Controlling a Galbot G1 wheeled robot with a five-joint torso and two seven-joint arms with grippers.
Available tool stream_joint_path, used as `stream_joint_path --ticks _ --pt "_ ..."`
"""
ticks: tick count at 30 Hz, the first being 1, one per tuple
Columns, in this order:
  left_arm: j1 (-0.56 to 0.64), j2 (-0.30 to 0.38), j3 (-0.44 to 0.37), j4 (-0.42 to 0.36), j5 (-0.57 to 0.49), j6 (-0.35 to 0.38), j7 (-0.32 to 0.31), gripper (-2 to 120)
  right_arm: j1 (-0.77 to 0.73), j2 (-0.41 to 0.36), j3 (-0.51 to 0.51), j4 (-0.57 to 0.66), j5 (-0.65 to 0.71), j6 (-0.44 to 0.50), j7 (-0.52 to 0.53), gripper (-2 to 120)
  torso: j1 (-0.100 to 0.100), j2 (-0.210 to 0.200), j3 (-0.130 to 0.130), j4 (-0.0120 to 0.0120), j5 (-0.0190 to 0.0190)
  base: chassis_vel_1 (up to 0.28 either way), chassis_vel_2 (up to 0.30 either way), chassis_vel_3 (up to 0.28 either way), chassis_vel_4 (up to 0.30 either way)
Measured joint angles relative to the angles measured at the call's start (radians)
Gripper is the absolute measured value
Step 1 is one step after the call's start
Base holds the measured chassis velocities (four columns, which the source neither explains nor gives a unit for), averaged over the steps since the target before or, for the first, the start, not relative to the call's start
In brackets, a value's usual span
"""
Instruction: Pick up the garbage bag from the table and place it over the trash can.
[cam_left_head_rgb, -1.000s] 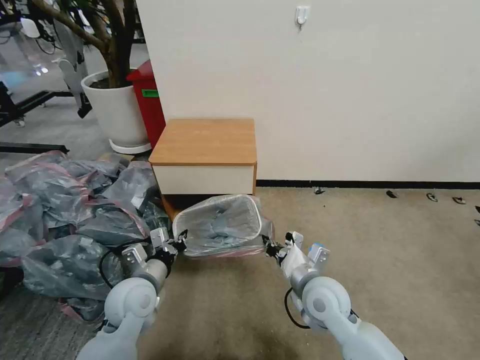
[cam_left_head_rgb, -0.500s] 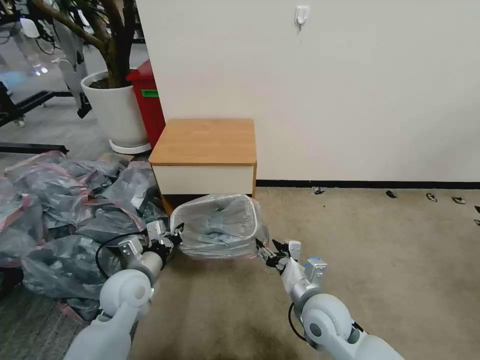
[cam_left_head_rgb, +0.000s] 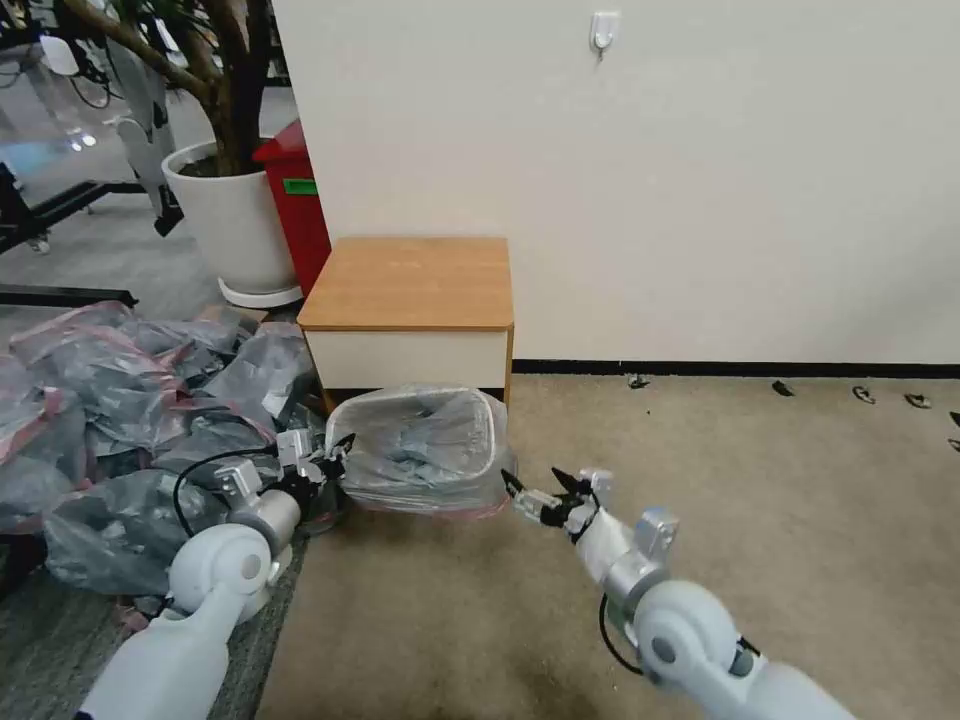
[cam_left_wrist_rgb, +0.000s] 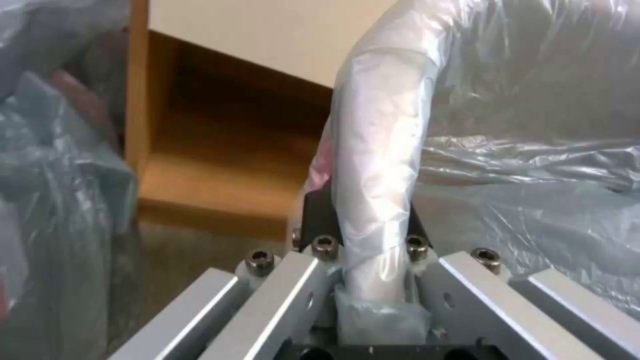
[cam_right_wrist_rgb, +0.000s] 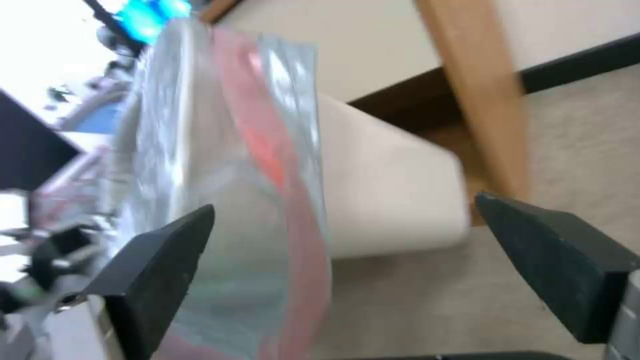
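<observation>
The garbage bag (cam_left_head_rgb: 420, 450), grey and crinkly with a pink-red band, is stretched over the cream trash can (cam_left_head_rgb: 490, 440), which is held above the carpet in front of the table (cam_left_head_rgb: 410, 280). My left gripper (cam_left_head_rgb: 335, 455) is at the can's left rim. In the left wrist view, my left gripper (cam_left_wrist_rgb: 363, 215) is shut on the bag-wrapped rim (cam_left_wrist_rgb: 380, 150). My right gripper (cam_left_head_rgb: 535, 485) hangs open just off the can's right side, holding nothing. The right wrist view shows its fingers (cam_right_wrist_rgb: 160, 270) spread wide before the bag's pink band (cam_right_wrist_rgb: 267, 150) and the can's wall (cam_right_wrist_rgb: 393, 200).
A big heap of grey bags (cam_left_head_rgb: 120, 400) covers the floor on the left, close to my left arm. A red bin (cam_left_head_rgb: 300, 210) and a white plant pot (cam_left_head_rgb: 230, 220) stand behind it. The wall (cam_left_head_rgb: 700, 180) runs behind the table, with bare carpet (cam_left_head_rgb: 750, 480) to the right.
The right gripper has let go of the bag's edge, opened and drawn back a little. The trash can is still tilted and now slightly farther left.
</observation>
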Motion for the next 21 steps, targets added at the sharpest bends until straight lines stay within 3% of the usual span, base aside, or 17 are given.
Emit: stream_joint_path --ticks 2,5,6,9,13,21 --pt "0.002 0.005 -0.005 0.007 0.001 -0.011 0.027 2 0.005 -0.007 0.005 -0.008 0.024 -0.003 -0.034 98 0.000 0.000 0.000 0.0001 0.0000 0.000 0.000 0.000 0.000" --pt "0.011 0.019 -0.020 0.036 0.008 -0.052 0.127 2 0.011 -0.026 0.023 -0.039 0.087 -0.030 -0.158 98 0.000 0.000 0.000 0.0000 0.0002 0.000 0.000 0.000 0.000" --pt "0.011 0.019 -0.020 0.036 0.008 -0.052 0.127 2 0.011 -0.026 0.023 -0.039 0.087 -0.030 -0.158 98 0.000 0.000 0.000 0.0000 0.0002 0.000 0.000 0.000 0.000" --pt "0.016 0.031 -0.033 0.058 0.011 -0.091 0.193 2 0.006 -0.036 0.065 -0.069 0.126 -0.112 -0.343 98 0.000 0.000 0.000 0.0000 0.0000 0.000 0.000 0.000 0.000" --pt "0.022 0.034 -0.037 0.061 0.012 -0.103 0.203 2 0.010 -0.035 0.075 -0.085 0.124 -0.141 -0.397 93 0.000 0.000 0.000 0.0000 0.0000 0.000 0.000 0.000 0.000" --pt "0.025 0.024 -0.034 0.056 0.019 -0.108 0.203 2 0.033 -0.023 0.062 -0.102 0.106 -0.149 -0.393 87 0.000 0.000 0.000 0.0000 0.0000 0.000 0.000 0.000 0.000"
